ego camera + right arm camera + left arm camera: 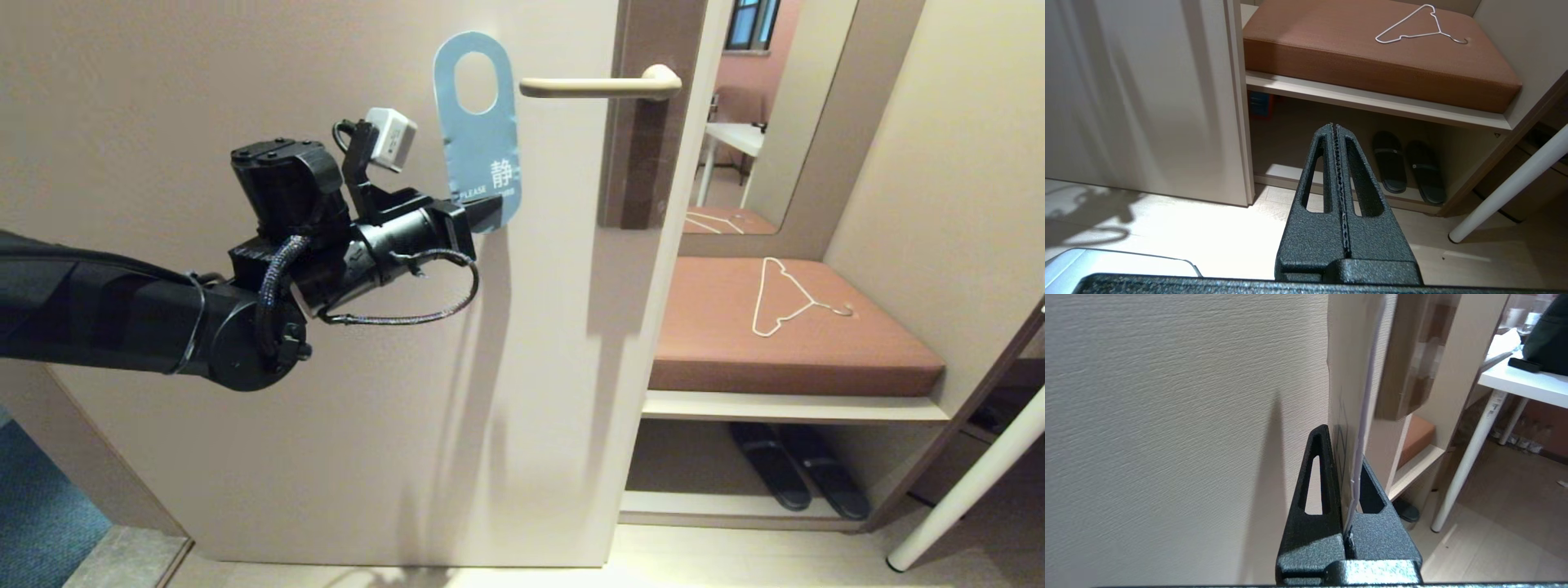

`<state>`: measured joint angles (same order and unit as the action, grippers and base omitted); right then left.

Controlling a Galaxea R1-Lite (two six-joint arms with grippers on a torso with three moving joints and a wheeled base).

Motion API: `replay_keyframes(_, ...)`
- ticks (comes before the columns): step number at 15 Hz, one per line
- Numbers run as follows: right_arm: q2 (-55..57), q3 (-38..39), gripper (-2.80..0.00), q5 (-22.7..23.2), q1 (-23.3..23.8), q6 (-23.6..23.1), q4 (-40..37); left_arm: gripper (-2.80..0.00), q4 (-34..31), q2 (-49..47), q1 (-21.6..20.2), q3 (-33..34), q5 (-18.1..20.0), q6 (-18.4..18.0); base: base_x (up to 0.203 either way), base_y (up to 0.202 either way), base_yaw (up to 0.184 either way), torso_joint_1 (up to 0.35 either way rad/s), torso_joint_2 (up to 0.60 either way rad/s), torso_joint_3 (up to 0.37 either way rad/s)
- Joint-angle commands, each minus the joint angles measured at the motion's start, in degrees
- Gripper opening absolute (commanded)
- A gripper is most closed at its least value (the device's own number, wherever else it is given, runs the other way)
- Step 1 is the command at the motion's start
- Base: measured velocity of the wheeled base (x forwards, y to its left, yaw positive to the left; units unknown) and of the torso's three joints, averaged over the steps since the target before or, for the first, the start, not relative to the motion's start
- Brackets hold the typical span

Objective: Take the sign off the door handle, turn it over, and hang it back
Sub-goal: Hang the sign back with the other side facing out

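Left end effector [488, 214] clamped on lower end of sign [480, 122] (blue face outward), sign held off and just left of door handle [600, 85], right end effector [1336, 127] clenched empty, well above floor.

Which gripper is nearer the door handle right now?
Left. The left gripper holds the sign just beside the handle; the right gripper hangs low, shut, toward the slippers.
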<state>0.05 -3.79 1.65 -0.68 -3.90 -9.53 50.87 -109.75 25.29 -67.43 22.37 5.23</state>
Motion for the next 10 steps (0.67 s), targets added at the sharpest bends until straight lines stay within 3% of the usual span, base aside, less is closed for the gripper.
replay_keyframes(1,0.0,0.0,-2.8,0.0,0.0,-0.1,0.0,-2.8,0.3,-0.1,0.8,-0.2,0.1,0.0,0.0,0.0,0.0,0.0,0.0,0.0)
replay_keyframes(10,0.0,0.0,-2.8,0.0,0.0,-0.1,0.0,-2.8,0.3,0.2,5.7,-1.0,-1.8,0.0,0.0,0.0,0.0,0.0,0.0,0.0)
